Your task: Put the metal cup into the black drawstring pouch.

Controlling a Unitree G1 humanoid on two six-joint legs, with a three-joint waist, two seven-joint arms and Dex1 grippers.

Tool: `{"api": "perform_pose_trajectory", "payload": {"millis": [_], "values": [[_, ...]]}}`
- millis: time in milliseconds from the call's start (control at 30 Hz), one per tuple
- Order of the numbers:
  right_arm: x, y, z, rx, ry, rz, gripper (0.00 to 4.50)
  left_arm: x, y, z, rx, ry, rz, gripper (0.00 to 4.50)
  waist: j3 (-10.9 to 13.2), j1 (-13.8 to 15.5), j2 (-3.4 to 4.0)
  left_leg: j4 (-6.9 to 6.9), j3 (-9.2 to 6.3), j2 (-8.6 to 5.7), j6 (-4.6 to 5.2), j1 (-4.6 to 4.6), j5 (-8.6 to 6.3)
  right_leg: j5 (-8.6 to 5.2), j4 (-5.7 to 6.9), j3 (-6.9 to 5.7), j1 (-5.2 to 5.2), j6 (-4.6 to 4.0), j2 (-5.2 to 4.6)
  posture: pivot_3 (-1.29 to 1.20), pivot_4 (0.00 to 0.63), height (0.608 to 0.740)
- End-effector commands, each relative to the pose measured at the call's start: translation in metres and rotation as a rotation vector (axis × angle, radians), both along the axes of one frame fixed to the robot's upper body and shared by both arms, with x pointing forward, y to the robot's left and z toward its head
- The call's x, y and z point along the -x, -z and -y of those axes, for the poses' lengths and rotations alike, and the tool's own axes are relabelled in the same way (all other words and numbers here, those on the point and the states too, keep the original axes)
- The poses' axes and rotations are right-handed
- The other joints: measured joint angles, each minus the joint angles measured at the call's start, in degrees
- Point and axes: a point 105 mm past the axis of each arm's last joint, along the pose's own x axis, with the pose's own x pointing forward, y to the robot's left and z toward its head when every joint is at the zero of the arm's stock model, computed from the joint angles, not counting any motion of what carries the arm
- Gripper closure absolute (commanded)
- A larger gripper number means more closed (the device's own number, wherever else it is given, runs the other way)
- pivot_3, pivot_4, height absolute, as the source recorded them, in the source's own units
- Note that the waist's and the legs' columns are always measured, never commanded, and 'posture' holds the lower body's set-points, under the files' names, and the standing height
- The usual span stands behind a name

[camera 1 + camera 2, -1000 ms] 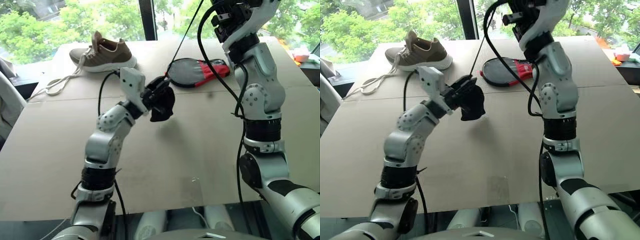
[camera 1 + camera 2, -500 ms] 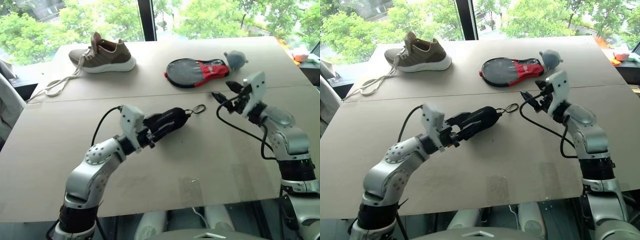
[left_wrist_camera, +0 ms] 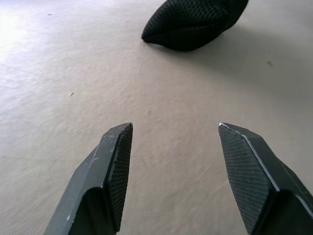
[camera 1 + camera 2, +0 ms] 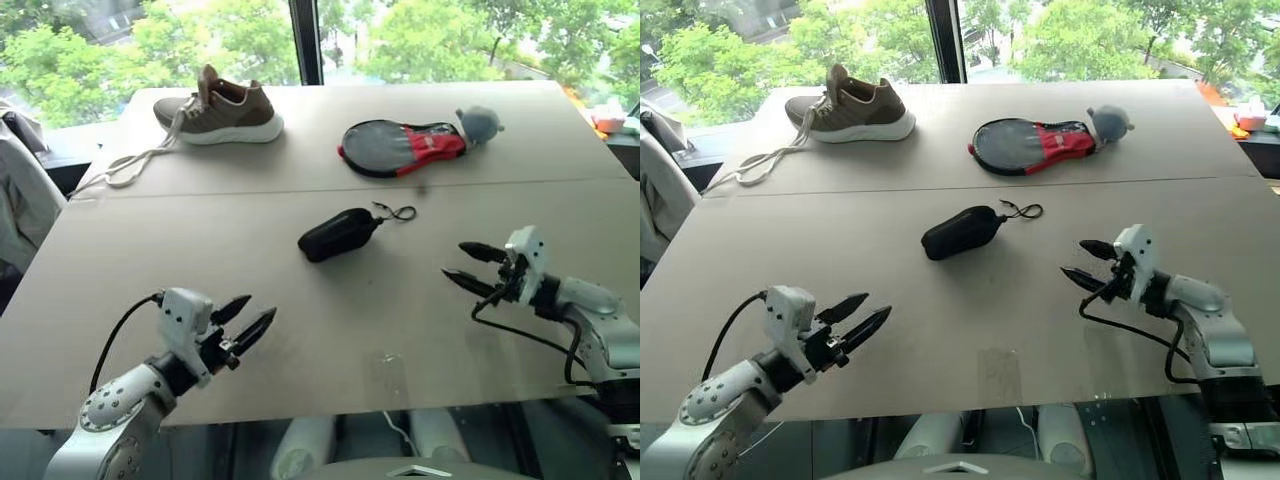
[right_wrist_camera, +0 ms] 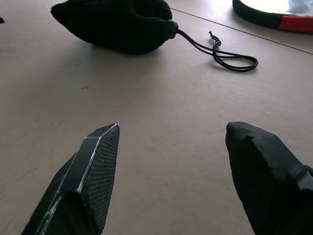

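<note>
Near the front edge of the table [image 4: 120, 260], the left gripper [image 4: 248, 322] hovers low with its two black fingers apart and nothing between them. Across on the right side, the right gripper [image 4: 470, 266] is also wide open and empty. Between them, a bit farther back, the black pouch [image 4: 336, 233] lies on its side, closed and bulging, its cord [image 4: 396, 212] looped beside it. The cup cannot be seen. Farther back lie a brown shoe [image 4: 222, 107] and a black-and-red case [image 4: 400, 147].
</note>
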Motion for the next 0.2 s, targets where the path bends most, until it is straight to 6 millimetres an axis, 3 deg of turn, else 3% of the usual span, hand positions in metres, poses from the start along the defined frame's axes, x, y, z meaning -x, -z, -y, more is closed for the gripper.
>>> {"api": "perform_pose_trajectory", "payload": {"millis": [33,200], "values": [[0.009,-0.007,0.02,0.018,-0.013,0.039,1.03,0.007,-0.003,-0.004,-0.06,-0.005,0.067,1.6,0.0,0.1,0.0,0.0,0.01,0.0,-0.15,-0.02,-0.1,0.0,-0.07,0.0,0.01,0.01,-0.01,0.0,0.15,0.736],[0.018,0.003,0.035,0.033,-0.007,0.006,1.03,0.01,-0.003,0.0,-0.059,0.013,0.087,1.6,0.0,0.3,0.0,0.0,0.01,0.05,-0.18,-0.02,-0.13,0.0,-0.09,-0.02,0.01,0.01,0.01,0.0,0.15,0.736]]}}
